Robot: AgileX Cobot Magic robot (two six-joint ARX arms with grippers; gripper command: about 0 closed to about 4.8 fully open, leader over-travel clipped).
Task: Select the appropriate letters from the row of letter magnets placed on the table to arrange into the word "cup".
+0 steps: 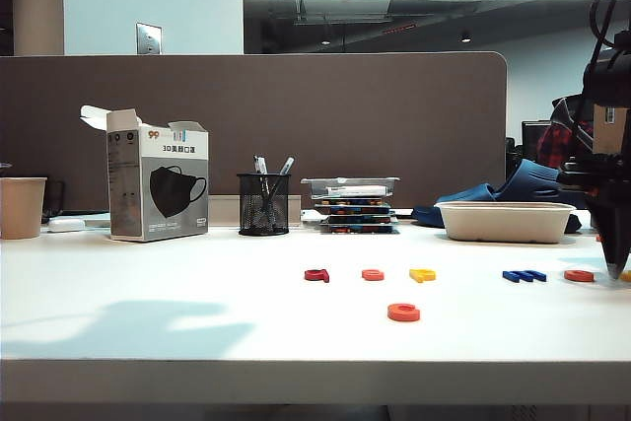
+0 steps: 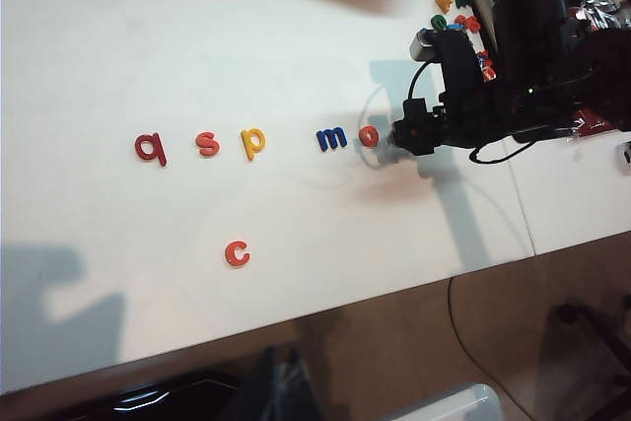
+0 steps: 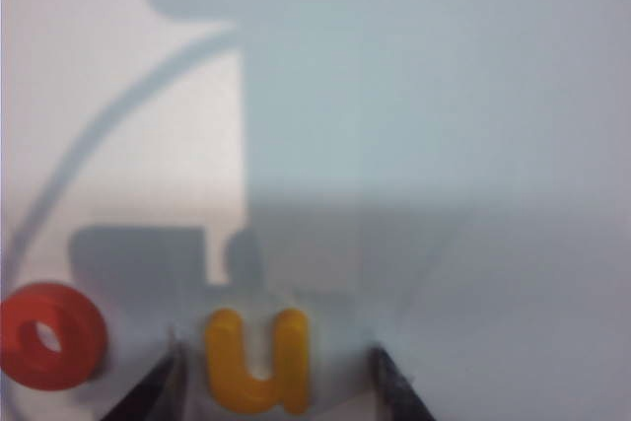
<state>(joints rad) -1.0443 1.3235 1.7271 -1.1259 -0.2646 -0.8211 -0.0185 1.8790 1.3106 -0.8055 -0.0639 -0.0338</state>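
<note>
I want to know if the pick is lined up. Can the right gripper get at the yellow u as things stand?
Probably yes: the right gripper stands low over the table, its open fingers straddling the yellow u. The orange o lies just outside one finger.

My exterior camera sits low at the front edge of the large white table [image 1: 197, 332], facing level across it. My left wrist camera looks down from high, well off the row. My right wrist camera hangs very close over the small yellow plastic "u" [image 3: 258, 360]. All share the small orange plastic ring-shaped "o" [image 1: 579, 275] [image 2: 369, 135] [image 3: 49, 334].
</note>
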